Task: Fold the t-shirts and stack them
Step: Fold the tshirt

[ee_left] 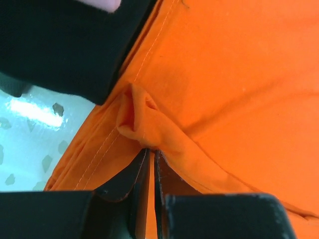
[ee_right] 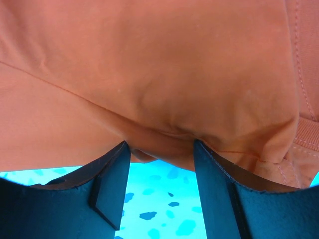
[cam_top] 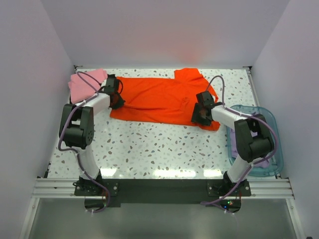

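- At the back of the table (cam_top: 149,149), the orange-red t-shirt (cam_top: 159,99) lies spread flat, running left to right, with one sleeve poking toward the far edge.
- Your left gripper (ee_left: 151,162) sits at the shirt's left end with its jaws all but closed. It pinches a small raised fold of orange cloth just inside a stitched hem.
- Your right gripper (ee_right: 159,154) is at the shirt's right end. Its jaws stand well apart, straddling a bulge of cloth at the edge, with bare table showing between them. Nothing looks clamped there yet.
- Expect the shirt to be light, soft and limp. It will probably sag and drape between two grips, and a shallow pinch may slip off.
- Take hold at the doubled, stitched hems or seams at both ends so the cloth lifts evenly. Make sure the right side has a deep enough bite before you raise it.
- The pink t-shirt (cam_top: 85,83) lies folded in the back-left corner, just beside the left gripper. The pale lavender t-shirt (cam_top: 233,142) rests in the blue basket (cam_top: 271,124) on the right.
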Controlling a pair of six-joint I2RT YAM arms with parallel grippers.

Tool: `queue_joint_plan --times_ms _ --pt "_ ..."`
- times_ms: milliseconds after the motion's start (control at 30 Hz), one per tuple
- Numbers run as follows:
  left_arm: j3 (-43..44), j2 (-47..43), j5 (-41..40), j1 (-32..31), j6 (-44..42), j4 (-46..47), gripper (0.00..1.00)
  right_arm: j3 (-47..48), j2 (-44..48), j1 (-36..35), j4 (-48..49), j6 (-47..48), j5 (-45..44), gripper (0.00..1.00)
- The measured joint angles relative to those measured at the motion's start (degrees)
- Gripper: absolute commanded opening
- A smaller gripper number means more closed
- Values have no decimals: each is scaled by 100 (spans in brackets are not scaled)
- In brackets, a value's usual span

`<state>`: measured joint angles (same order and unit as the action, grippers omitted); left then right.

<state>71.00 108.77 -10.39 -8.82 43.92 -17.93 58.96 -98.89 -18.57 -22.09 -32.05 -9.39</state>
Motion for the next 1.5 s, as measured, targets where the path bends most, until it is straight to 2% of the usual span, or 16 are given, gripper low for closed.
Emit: queue_joint_plan --times_ms 300,767,867,1000,1033,1133,1233,1400,1500 --pt "348 350 122 7 4 70 19 -376 332 284 33 55 39 58" --pt "953 758 251 92 0 160 24 -549 448 321 26 133 39 59" --pt "1071 822 262 170 -15 162 29 -553 450 321 26 149 42 61" --pt "1172 815 334 273 -162 310 51 -553 485 323 9 164 39 66" --pt "1167 782 365 284 -208 361 54 -551 507 323 -9 166 39 68" --pt "975 474 439 295 -306 474 57 -544 627 326 -103 164 37 73" --pt "557 -254 367 291 -289 417 57 -481 798 326 -221 164 26 73" --pt "-496 -1838 -271 238 35 114 55 -393 1156 326 -358 98 -55 73" --pt "-1161 -2472 -551 162 221 -13 55 -404 1357 326 -407 17 -155 74"
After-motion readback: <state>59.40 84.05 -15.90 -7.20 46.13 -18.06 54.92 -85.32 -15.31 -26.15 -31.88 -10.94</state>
